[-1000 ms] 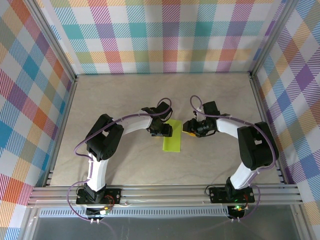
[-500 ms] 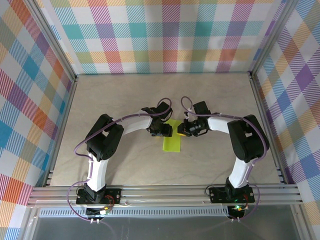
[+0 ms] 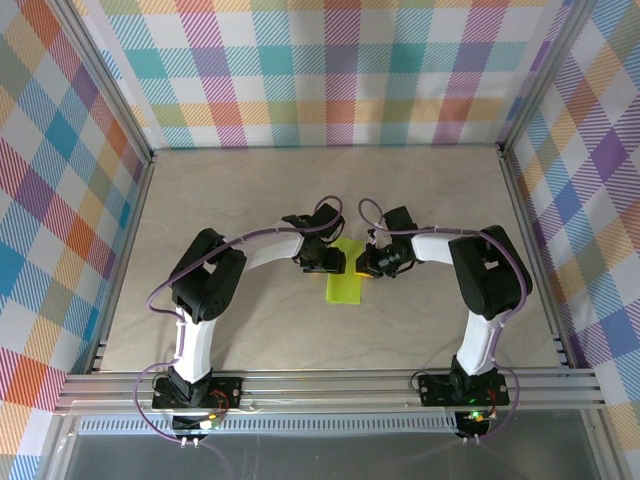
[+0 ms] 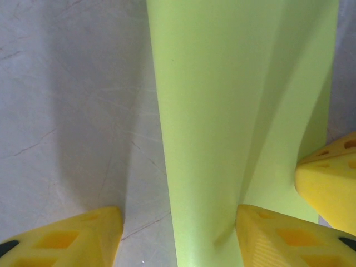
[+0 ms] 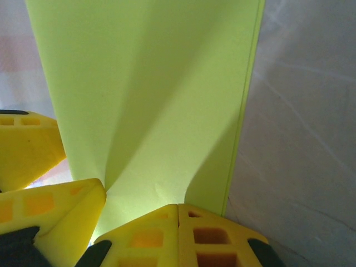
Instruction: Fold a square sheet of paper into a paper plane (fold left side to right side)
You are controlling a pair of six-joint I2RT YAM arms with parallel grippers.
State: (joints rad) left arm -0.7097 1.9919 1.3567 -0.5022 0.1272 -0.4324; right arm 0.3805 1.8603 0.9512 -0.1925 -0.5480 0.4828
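The square sheet of paper (image 3: pixel 344 283), lime green, lies on the table as a narrow folded rectangle with both grippers about midway along its length; no paper plane is in view. My left gripper (image 3: pixel 334 262) is open and straddles the paper's left edge (image 4: pixel 167 167). One of its fingers (image 4: pixel 61 239) rests on bare table and the other on the paper (image 4: pixel 222 111). My right gripper (image 3: pixel 366 266) is shut, its joined fingertips (image 5: pixel 178 233) pressing down on the paper (image 5: pixel 156 83) near the right edge. The left gripper's fingers (image 5: pixel 28 150) show beside it.
The beige table (image 3: pixel 250 190) is walled by checked panels with aluminium posts. An aluminium rail (image 3: pixel 330 385) runs along the near edge by the arm bases. Bare table surface lies behind the paper and to both sides.
The right gripper has closed and moved left onto the paper's right part. The left gripper has stayed in place with its jaws apart.
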